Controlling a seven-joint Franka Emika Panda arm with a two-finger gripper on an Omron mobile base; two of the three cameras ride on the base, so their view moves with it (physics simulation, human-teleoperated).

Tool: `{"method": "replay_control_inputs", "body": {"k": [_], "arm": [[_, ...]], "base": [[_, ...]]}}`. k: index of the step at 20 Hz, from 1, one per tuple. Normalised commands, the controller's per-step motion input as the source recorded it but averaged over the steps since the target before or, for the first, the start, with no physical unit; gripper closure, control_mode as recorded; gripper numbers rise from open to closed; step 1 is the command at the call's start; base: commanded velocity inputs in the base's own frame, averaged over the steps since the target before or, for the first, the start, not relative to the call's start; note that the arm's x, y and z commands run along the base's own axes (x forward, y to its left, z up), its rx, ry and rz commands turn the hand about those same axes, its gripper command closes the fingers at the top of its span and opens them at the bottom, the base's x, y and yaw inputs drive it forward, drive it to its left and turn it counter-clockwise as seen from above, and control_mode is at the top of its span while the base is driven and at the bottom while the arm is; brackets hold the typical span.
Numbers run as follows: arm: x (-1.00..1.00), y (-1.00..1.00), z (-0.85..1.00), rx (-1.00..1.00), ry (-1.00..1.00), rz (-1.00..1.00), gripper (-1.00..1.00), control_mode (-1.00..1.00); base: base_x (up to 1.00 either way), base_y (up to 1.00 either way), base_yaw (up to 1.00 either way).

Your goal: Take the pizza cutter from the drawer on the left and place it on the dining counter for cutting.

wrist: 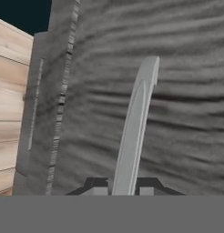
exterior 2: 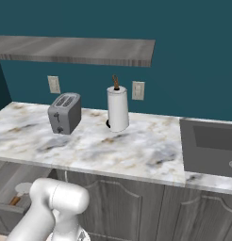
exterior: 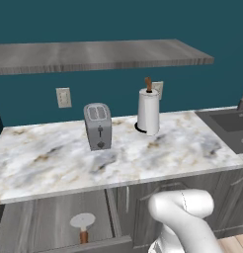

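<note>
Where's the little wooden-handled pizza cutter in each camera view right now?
Left base view: the round-bladed pizza cutter with brown handle lies in the open dark grey drawer, bottom left.
Right base view: it is at the lower left edge, inside the drawer.
Hand view: not in it.
Shared landmark: the grey toaster on the marble counter above.

A marble counter carries a toaster and, to its right, an upright paper towel holder, well apart, with a sink set in at the right end. Below, the open drawer holds the pizza cutter on its floor.
</note>
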Motion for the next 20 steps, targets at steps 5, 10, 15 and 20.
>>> {"method": "replay_control_inputs", "body": {"k": [5,10,15,20], "arm": [[-0.51,0.0,-0.14,0.0,0.05,0.0,1.0,-1.0],[-0.51,0.0,-0.16,0.0,0.02,0.0,1.0,-1.0],[-0.37,0.0,-0.09,0.0,0.0,0.0,1.0,-1.0],[-0.22,0.0,-0.03,0.0,0.05,0.0,1.0,-1.0]], "base": [[0.0,0.0,0.0],[0.0,0.0,0.0],[0.0,0.0,0.0],[0.0,0.0,0.0]]}}
